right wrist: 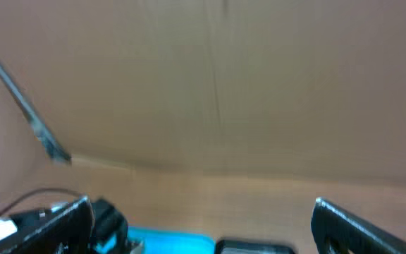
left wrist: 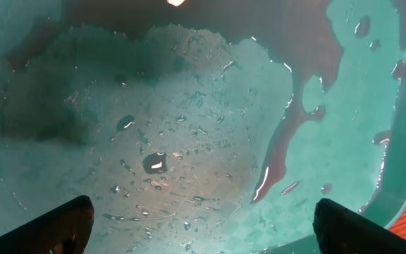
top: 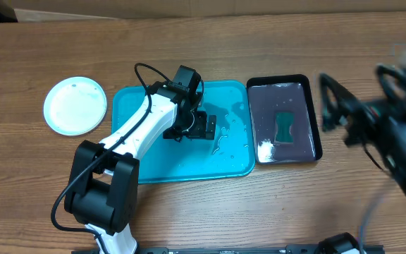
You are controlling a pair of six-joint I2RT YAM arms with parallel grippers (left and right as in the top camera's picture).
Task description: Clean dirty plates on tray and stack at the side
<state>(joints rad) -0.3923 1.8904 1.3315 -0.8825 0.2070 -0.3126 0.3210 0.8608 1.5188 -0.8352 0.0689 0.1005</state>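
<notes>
Your left gripper (top: 204,127) hangs over the tray (top: 129,106), slightly right of its middle. The jaws are spread to full width and nothing is held. In the left wrist view its two dark fingertips (left wrist: 65,227) sit at the bottom corners of the frame, with only the wet tray floor between them. Pools and beads of water (left wrist: 287,141) lie across that floor and gather toward the tray's right rim. Left of the tray, near its upper-left corner but apart from it, a round plate (top: 75,106) lies flat on the table (top: 34,176). It appears white and free of marks, though from overhead you cannot tell whether it is one plate or several stacked. Just beside the tray's right edge stands a smaller black tray (top: 314,113), its floor wet, with a green sponge (top: 285,128) lying in it. Your right gripper (top: 337,109) is farther right of the tray, beyond the black tray, and is smeared by motion blur in the overhead view. In the right wrist view its fingers stand at the two bottom corners, wide apart, with nothing between them, and a strip of the tray shows low in the frame.
</notes>
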